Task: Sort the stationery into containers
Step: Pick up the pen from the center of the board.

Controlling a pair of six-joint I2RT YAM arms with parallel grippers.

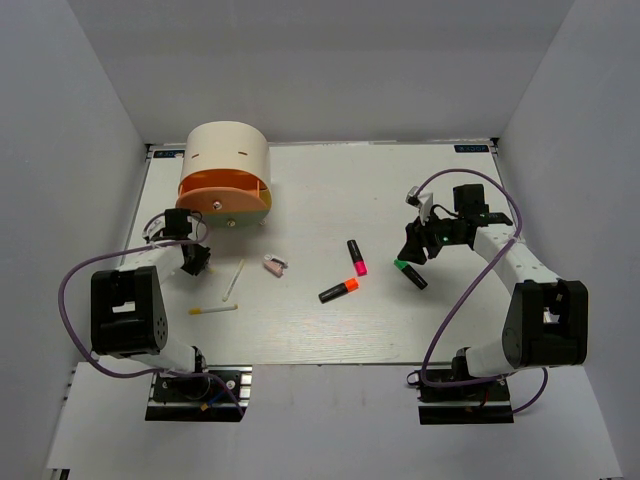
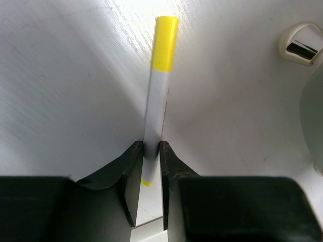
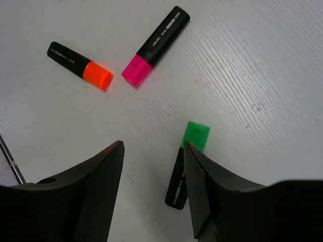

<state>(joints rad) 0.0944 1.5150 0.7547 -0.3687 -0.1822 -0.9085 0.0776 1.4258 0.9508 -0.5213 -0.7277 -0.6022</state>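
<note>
The cream drum-shaped organiser (image 1: 228,160) with an orange and yellow front stands at the back left. My left gripper (image 1: 193,260) is just in front of it, shut on a thin pale stick with a yellow tip (image 2: 160,85); the jaws (image 2: 151,146) pinch it near its lower end. Two more pale sticks (image 1: 233,281) (image 1: 213,310) and the pink-and-white clip (image 1: 275,265) lie nearby. My right gripper (image 1: 413,248) (image 3: 154,151) is open above the table, and the green-capped marker (image 3: 189,161) lies beside its right finger. The pink-capped marker (image 3: 156,45) and the orange-capped marker (image 3: 81,65) lie beyond.
White walls enclose the table on the left, back and right. A cream loop-shaped piece (image 2: 300,40) shows at the upper right of the left wrist view. Purple cables loop beside both arms.
</note>
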